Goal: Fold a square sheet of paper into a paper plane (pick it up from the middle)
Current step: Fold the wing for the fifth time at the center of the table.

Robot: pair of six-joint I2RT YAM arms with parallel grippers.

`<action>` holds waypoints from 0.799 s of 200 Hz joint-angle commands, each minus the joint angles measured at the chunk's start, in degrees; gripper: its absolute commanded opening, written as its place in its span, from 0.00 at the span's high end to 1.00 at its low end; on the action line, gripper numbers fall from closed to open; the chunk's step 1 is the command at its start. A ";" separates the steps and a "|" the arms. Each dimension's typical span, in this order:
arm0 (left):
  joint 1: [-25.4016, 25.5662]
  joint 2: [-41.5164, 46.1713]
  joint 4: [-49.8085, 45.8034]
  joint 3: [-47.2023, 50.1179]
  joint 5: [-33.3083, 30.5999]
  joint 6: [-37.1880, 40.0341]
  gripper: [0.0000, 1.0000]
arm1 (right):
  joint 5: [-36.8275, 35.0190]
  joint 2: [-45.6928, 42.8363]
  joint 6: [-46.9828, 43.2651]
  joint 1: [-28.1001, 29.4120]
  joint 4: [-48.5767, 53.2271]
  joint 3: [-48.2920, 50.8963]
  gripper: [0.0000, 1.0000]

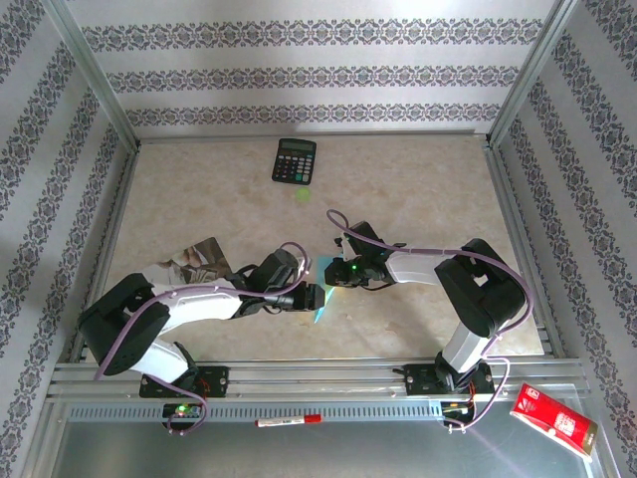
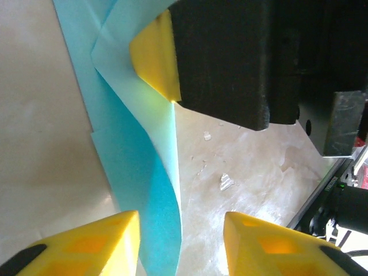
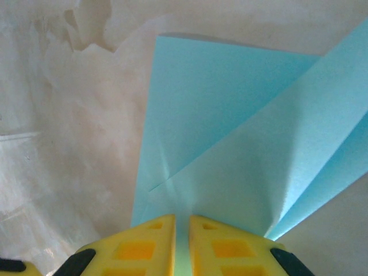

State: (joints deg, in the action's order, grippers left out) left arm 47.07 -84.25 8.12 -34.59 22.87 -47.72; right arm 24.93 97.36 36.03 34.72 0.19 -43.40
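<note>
The square sheet of paper (image 1: 321,313), light cyan and partly folded with diagonal flaps, lies on the table between the two arms. My right gripper (image 3: 182,225) is shut on the sheet's (image 3: 230,126) lower edge, and the flaps fan out beyond its fingertips. In the left wrist view its yellow fingertip (image 2: 155,57) pinches the top of the sheet (image 2: 135,167). My left gripper (image 2: 181,247) is open. A curved fold of the sheet runs down between its jaws, close to the left finger (image 2: 86,244). From above, the left gripper (image 1: 315,297) and right gripper (image 1: 336,273) nearly touch.
A black calculator (image 1: 295,159) lies at the back centre of the table. A photo-printed booklet (image 1: 194,261) sits by the left arm. A red pack (image 1: 552,418) and a red-capped pen (image 1: 289,421) lie in front of the rail.
</note>
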 commanded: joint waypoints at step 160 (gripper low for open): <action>0.74 -8.51 -1.18 -4.90 -0.59 1.58 0.76 | -1.49 1.34 0.37 -0.10 1.52 0.33 0.84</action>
State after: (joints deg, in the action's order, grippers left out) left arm 47.29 -91.33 6.07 -39.40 21.74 -45.71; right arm 24.93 97.36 36.05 34.72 0.21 -43.40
